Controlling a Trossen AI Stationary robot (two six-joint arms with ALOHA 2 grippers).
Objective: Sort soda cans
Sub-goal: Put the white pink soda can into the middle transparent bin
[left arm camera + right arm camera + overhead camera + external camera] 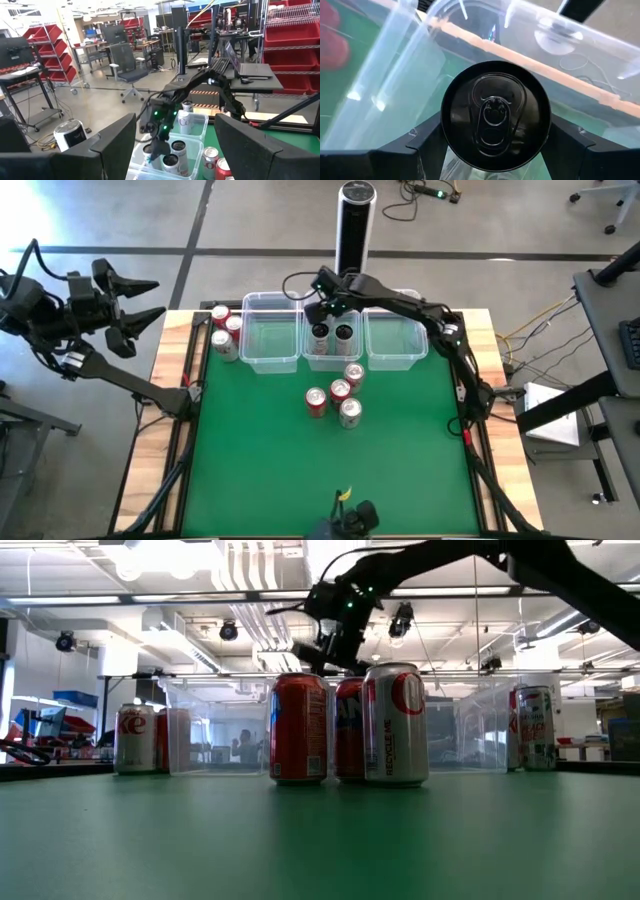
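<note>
A: Nearest the front of the green mat [400, 450], what stands there?

B: A cluster of four cans – two red cans [316, 402] on the left side, one silver-white can [349, 412] at the front and another [353, 374] at the back, all close together.

A: And behind them?

B: Three clear bins in a row along the far edge. The middle bin [331, 360] holds three dark cans: two stand free, the other dark can [495, 116] sits between the fingers of the right gripper [322, 315]. That gripper hangs over the bin with its jaws closed around the can's sides – the wrist view looks straight down on its black top.

A: The outer bins?

B: The left bin [270, 355] shows nothing inside; the right bin [396, 356] I cannot judge from above. Just left of the left bin stands a group of three cans [225, 330], red and silver-white.

A: The other arm?

B: The left gripper [140, 315] waits off the table's far-left corner, fingers spread wide, grasping nothing.

A: Farthest back?

B: A tall black-and-silver post [354, 225].
</note>
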